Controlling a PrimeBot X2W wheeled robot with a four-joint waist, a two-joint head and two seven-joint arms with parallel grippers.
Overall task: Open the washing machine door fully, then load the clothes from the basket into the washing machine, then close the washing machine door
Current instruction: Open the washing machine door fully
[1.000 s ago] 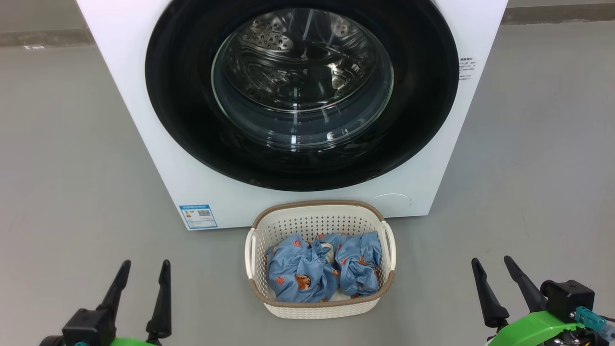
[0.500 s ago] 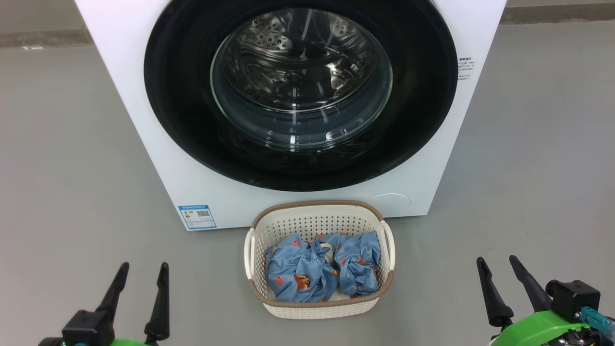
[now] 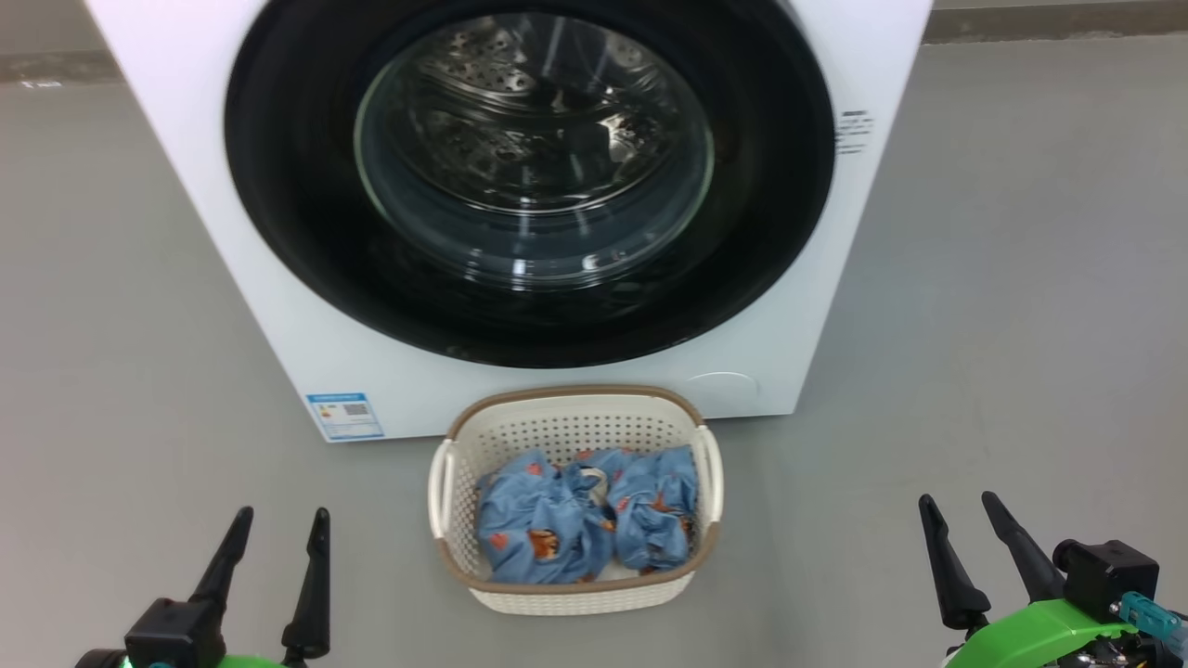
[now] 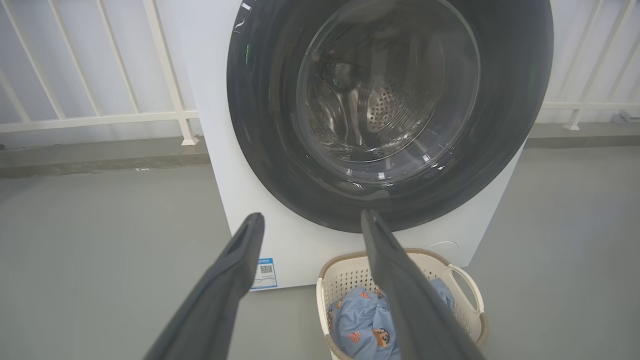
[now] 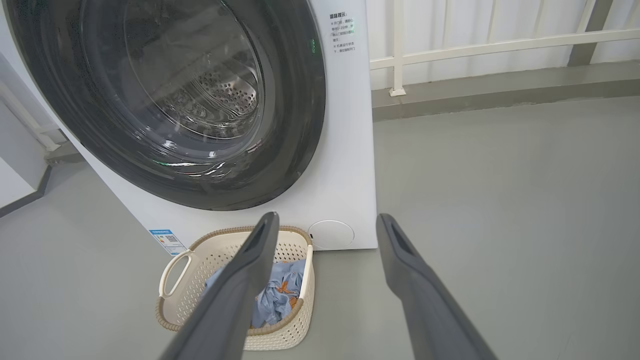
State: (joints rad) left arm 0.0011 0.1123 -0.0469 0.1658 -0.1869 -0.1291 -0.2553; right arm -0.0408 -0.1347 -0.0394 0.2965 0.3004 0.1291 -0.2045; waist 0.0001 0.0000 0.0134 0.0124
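**A:** Are the hands busy?

**B:** No. The left gripper (image 3: 284,512) and right gripper (image 3: 956,499) hang at the near corners, fingers spread, nothing in them.

**A:** And the door?

**B:** The washing machine door (image 3: 529,176) sits slightly ajar on the washing machine (image 3: 798,325), glass facing near. It's round, so it has no long axis (I can't tell its latch side). The basket (image 3: 571,394) stands just below it, with the clothes (image 3: 580,520) inside.

**A:** Best approach?

**B:** I'd find the rim's free edge, hook it, then swing wide along the hinge arc, clear of the basket.
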